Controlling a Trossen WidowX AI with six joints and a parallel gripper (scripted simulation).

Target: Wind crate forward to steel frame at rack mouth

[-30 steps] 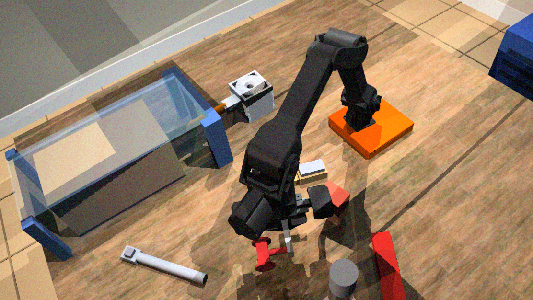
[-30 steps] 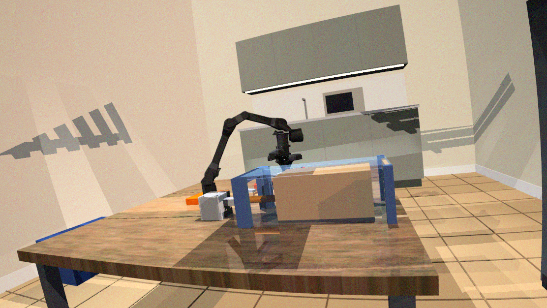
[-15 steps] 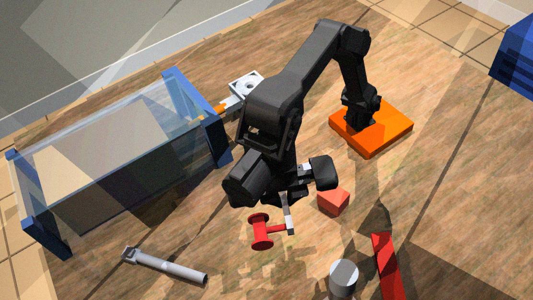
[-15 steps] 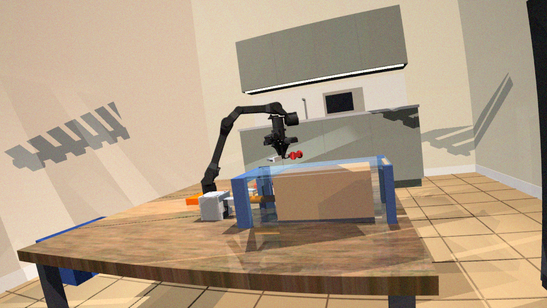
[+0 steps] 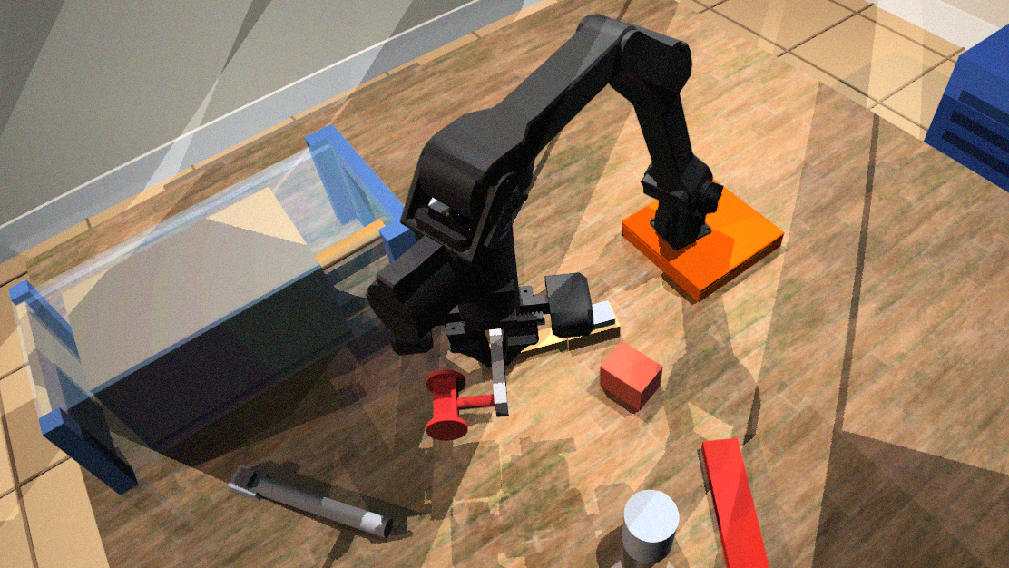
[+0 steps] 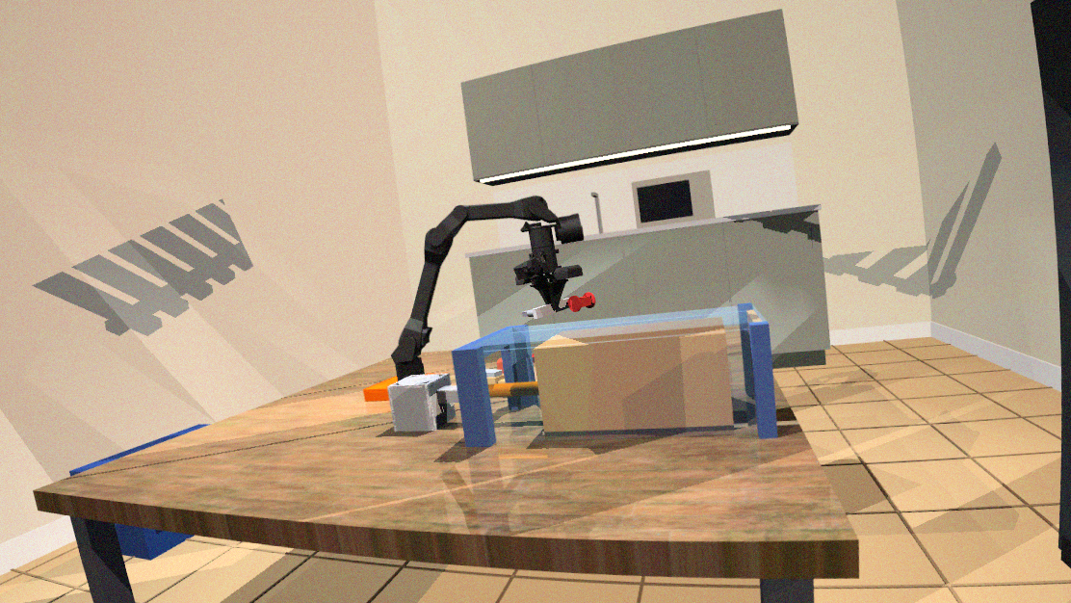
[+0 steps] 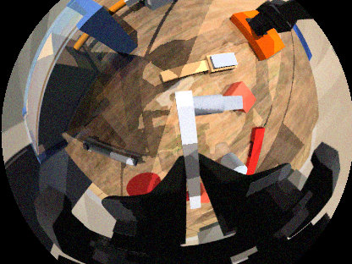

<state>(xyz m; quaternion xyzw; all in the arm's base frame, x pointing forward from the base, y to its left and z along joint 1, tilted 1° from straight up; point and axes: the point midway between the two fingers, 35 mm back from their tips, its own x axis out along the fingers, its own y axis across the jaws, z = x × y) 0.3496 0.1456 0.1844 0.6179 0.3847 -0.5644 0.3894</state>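
My gripper (image 5: 496, 356) (image 6: 555, 306) (image 7: 189, 158) is shut on the white crank arm of the winch handle (image 5: 500, 384) (image 6: 536, 312) (image 7: 186, 123), high above the bench. Its red spool-shaped grip (image 5: 445, 409) (image 6: 581, 302) (image 7: 144, 184) sticks out to one side; the grey shaft with its square key shows in the wrist view. The tan crate (image 5: 191, 282) (image 6: 637, 381) sits flat inside the blue-framed clear cubby (image 5: 88, 451) (image 6: 474, 397) (image 7: 106, 30), with a gap before the mouth. An orange strap (image 6: 513, 389) runs to the grey winch (image 6: 413, 404), which my arm hides in the top view.
A grey bar tool (image 5: 318, 497) (image 7: 110, 153), a red block (image 5: 630, 377) (image 7: 241, 96), a red bar (image 5: 734, 501) (image 7: 255, 150), a light grey cylinder (image 5: 650, 518) and a tan piece with a white top (image 5: 603, 313) (image 7: 223, 60) stand or lie on the bench. The orange base plate (image 5: 741, 232) carries my arm.
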